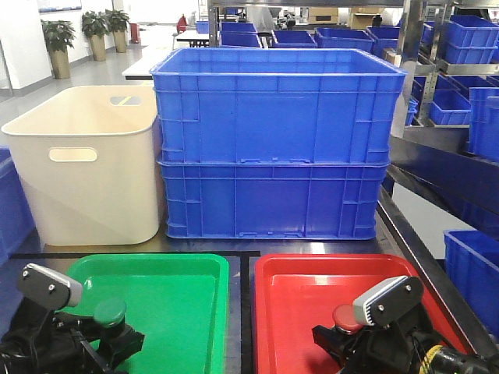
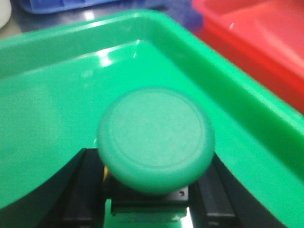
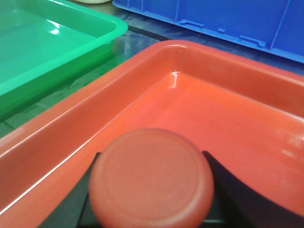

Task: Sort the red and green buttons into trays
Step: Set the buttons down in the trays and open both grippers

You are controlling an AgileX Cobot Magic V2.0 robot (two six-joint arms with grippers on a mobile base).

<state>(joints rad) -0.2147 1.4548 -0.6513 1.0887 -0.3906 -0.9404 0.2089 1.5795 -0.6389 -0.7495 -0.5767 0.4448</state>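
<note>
Blue plastic crates are stacked at 12 o'clock. Over the green plastic tray at 7 o'clock, a green-capped button is clamped by the left gripper; over the red plastic tray at 5, a red-capped button by the right gripper.

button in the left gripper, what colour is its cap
The button cap is green, like the tray below it; the left wrist view shows it best.

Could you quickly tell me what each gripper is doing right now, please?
Left gripper: closed on the green button, over the green tray.
Right gripper: closed on the red button, over the red tray.
</note>
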